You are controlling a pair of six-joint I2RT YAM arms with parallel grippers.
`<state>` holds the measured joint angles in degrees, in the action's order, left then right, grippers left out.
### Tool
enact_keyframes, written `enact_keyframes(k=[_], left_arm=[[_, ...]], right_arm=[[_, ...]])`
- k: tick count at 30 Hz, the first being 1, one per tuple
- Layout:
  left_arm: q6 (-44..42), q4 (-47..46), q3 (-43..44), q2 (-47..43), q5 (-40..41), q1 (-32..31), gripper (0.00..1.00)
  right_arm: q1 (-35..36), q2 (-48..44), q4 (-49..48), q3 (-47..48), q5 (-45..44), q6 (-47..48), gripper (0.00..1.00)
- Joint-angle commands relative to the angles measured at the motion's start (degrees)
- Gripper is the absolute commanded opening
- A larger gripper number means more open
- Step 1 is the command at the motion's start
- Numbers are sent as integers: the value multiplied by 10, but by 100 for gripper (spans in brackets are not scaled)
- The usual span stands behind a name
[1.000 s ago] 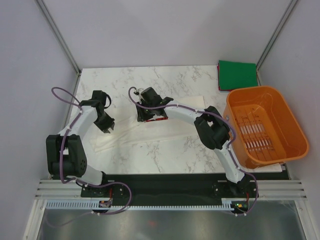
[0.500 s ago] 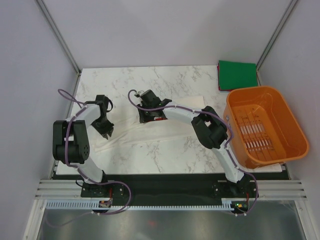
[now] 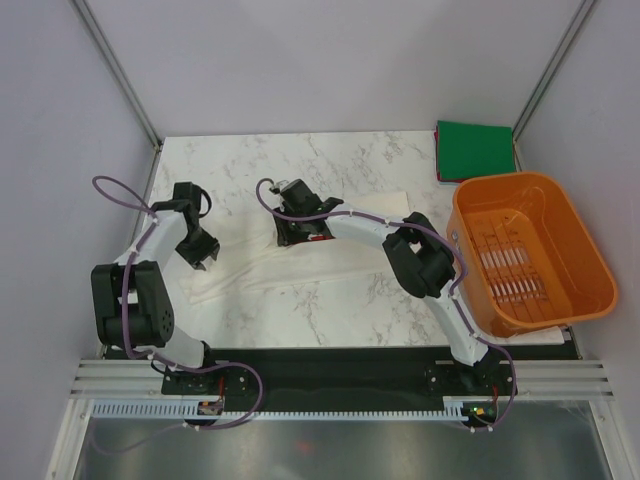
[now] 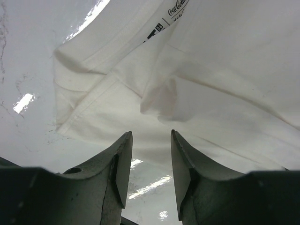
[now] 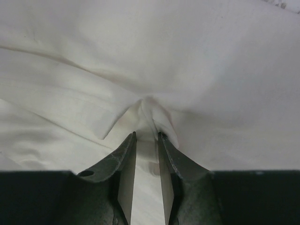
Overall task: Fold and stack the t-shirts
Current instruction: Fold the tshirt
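Observation:
The white t-shirt (image 3: 350, 255) lies crumpled in a long band across the marble table (image 3: 250, 165). A bit of its red print (image 3: 318, 238) shows by my right gripper (image 3: 300, 232). In the right wrist view that gripper (image 5: 146, 134) is slightly open and opening around a ridge of the white t-shirt (image 5: 187, 56). My left gripper (image 3: 205, 262) hovers at the shirt's left end. In the left wrist view it (image 4: 150, 133) is open, with bare table between its fingers and the white t-shirt (image 4: 211, 93) just ahead. The dark green t-shirt (image 3: 475, 150) lies folded square at the back right.
An orange slatted basket (image 3: 505, 181) stands at the right edge, in front of the green t-shirt. Grey walls with slanted metal posts close in the table on both sides. The shirt's neck label (image 4: 159, 30) faces the left wrist camera.
My left gripper has opened, let go of the white cloth and drawn a little to the left. The right gripper has stayed on the shirt's middle.

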<state>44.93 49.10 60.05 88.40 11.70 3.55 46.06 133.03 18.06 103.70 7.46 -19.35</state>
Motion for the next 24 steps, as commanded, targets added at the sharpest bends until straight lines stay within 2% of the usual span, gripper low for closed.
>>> enact_keyframes(k=[1,11,24], left_arm=[[-37,-9,20,-13,-16,4,46],[-63,-10,23,-31,-38,41,47],[-77,-18,24,-43,-63,50,47]], right_arm=[[2,-22,7,26,-18,-8,35],[15,6,8,54,-44,-20,43],[23,42,0,115,-83,-88,45]])
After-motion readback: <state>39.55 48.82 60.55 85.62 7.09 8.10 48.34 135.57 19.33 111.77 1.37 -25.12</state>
